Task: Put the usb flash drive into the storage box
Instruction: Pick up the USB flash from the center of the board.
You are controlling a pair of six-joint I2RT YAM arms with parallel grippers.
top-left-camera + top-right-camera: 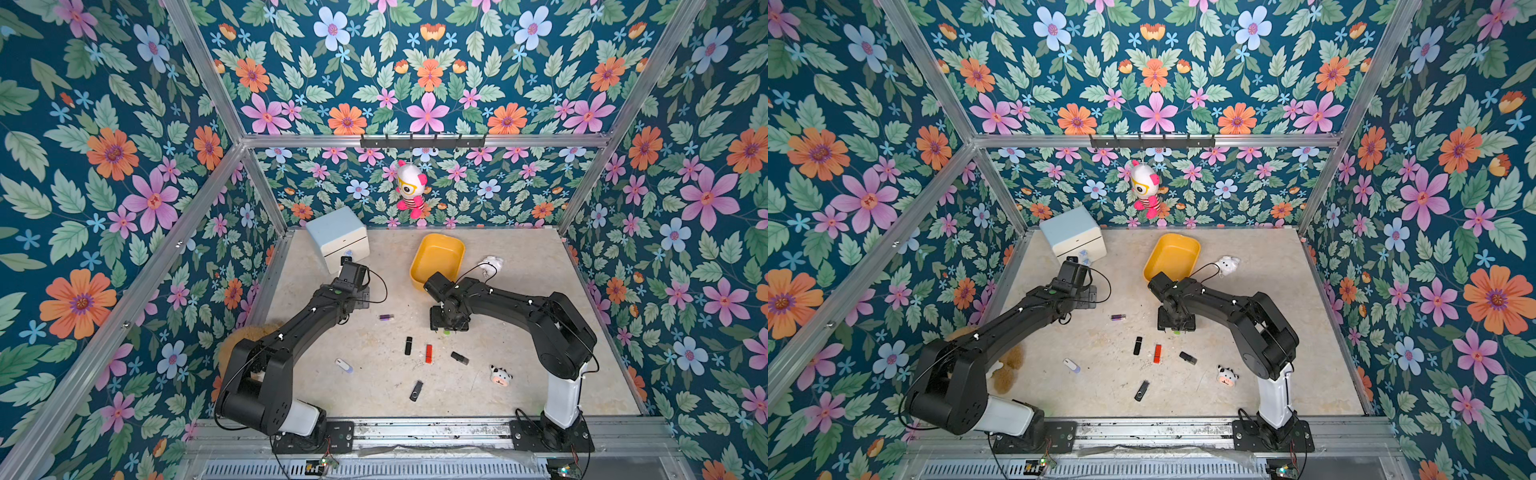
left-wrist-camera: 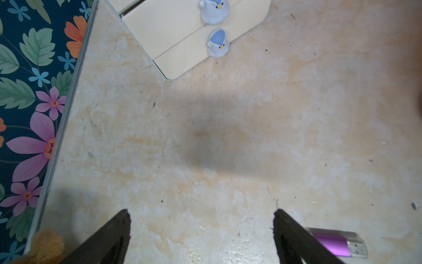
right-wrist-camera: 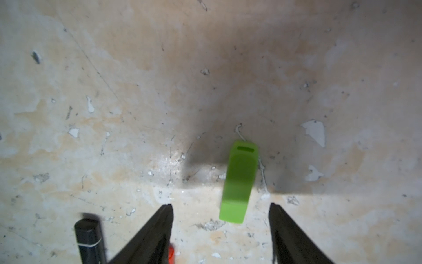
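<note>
Your right gripper point(image 3: 220, 205) hangs over the table point(image 1: 519, 332) just in front of the box point(image 1: 417, 266), with its jaws apart and gripping nothing. The green drive point(image 3: 239, 180) lies flat between the fingers and touches neither. Your left gripper point(image 2: 201, 211), to the left of the box, is spread wide over bare table with the purple drive point(image 2: 331, 242) just outside one finger, and the red drive point(image 1: 429, 353) lies loose, farther from the box than the green one.
</note>
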